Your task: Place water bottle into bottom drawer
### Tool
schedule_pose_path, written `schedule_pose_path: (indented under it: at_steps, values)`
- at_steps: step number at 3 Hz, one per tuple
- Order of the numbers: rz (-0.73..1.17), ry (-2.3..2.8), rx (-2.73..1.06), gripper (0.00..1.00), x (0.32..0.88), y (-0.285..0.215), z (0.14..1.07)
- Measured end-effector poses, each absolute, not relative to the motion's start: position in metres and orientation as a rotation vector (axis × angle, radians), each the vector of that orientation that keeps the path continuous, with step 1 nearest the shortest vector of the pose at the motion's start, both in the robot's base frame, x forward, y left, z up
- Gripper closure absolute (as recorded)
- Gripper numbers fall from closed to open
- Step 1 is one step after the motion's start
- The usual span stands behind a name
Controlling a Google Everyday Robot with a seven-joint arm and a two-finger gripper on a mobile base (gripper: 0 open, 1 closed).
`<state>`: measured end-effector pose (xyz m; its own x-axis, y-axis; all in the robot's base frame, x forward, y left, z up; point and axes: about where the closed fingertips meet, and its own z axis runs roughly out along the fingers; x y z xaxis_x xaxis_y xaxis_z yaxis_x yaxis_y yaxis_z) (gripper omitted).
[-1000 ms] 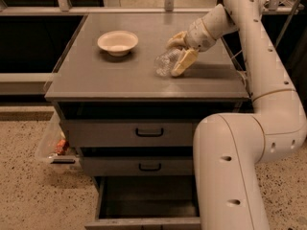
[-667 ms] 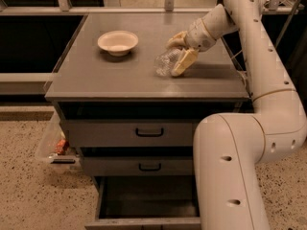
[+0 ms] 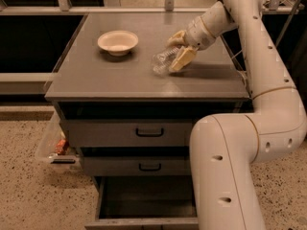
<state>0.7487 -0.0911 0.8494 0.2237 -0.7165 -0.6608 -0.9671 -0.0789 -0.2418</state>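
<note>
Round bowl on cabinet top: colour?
Cream-white round bowl, camera view; gripper at clear plastic water bottle beside it.

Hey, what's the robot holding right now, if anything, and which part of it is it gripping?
The gripper holds the water bottle by its right end as pictured, a finger on each side; the bottle lies on the cabinet top.

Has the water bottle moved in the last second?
Yes, slightly. The water bottle lies a little nearer the bowl, with the gripper at it on the cabinet top.
</note>
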Motion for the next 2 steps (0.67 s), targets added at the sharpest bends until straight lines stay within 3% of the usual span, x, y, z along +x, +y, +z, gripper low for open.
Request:
schedule_pose_path:
  at_steps: [2]
  values:
    - [0.188, 1.764, -1.66, 1.0, 0.731, -0.136, 0.964]
